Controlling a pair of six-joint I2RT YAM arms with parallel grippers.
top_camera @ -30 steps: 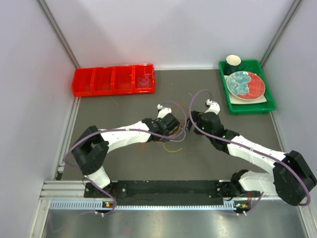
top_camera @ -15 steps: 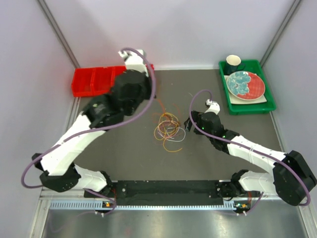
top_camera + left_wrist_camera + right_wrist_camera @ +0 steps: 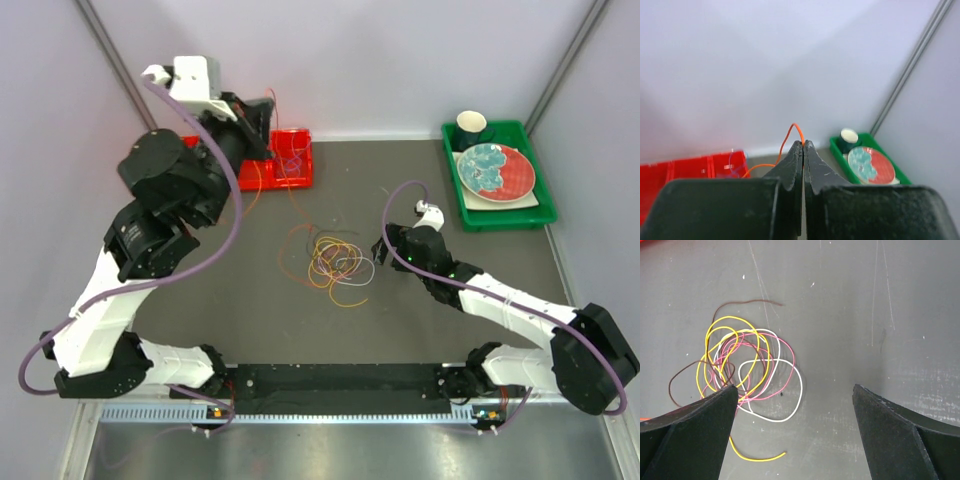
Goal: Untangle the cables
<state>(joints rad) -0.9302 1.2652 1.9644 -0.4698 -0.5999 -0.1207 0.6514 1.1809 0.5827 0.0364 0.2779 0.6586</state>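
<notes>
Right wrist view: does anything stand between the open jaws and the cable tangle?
Nothing visible does. The right gripper hangs open facing the cables, which lie uncovered on the table.

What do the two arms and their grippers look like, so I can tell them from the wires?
Both arms, the left arm and right arm, have white links with black joints; a thick lilac cable loops along each. The left gripper and right gripper have black, wedge-shaped fingers.
</notes>
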